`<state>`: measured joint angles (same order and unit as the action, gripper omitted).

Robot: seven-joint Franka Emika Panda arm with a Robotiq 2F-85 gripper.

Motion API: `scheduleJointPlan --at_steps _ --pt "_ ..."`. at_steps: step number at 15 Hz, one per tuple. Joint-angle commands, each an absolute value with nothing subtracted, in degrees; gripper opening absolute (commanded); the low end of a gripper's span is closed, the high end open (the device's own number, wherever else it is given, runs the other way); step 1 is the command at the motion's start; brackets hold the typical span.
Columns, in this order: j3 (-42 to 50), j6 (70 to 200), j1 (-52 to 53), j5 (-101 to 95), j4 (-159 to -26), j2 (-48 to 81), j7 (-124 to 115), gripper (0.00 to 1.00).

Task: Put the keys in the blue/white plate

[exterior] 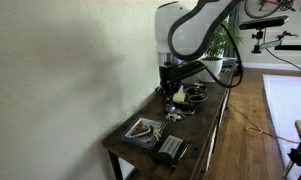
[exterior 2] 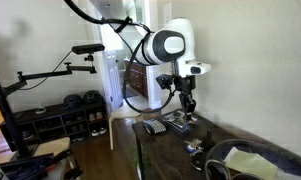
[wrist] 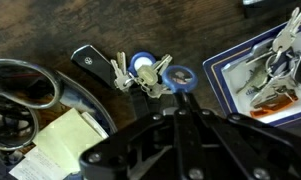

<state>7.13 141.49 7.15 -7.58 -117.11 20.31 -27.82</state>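
The bunch of silvery-grey metal keys is seen lying on the small square plate with a dark blue rim and white centre, at the wrist view's right edge. The black gripper is held with its jaws pressed together at lower centre, just below a blue-capped key bunch with a black fob on the dark wooden table.

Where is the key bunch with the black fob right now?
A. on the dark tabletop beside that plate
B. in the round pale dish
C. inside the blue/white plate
A: the wrist view shows the keys on the dark tabletop, outside the blue/white plate.
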Motion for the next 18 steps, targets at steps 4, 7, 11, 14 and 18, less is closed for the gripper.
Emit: scheduleJointPlan --at_steps 4,7,11,14,18 --pt "5.7 138.5 8.6 -8.0 -109.6 26.0 -28.0 0.03" --pt "5.2 138.3 9.2 -7.8 -107.3 28.1 -27.4 0.03" --pt "4.7 138.3 10.0 -7.7 -105.3 29.7 -26.7 0.03" --pt "4.2 138.3 10.3 -7.4 -104.5 30.4 -25.8 0.03" --pt "3.0 137.7 9.7 -6.3 -103.1 32.6 -24.0 0.03"
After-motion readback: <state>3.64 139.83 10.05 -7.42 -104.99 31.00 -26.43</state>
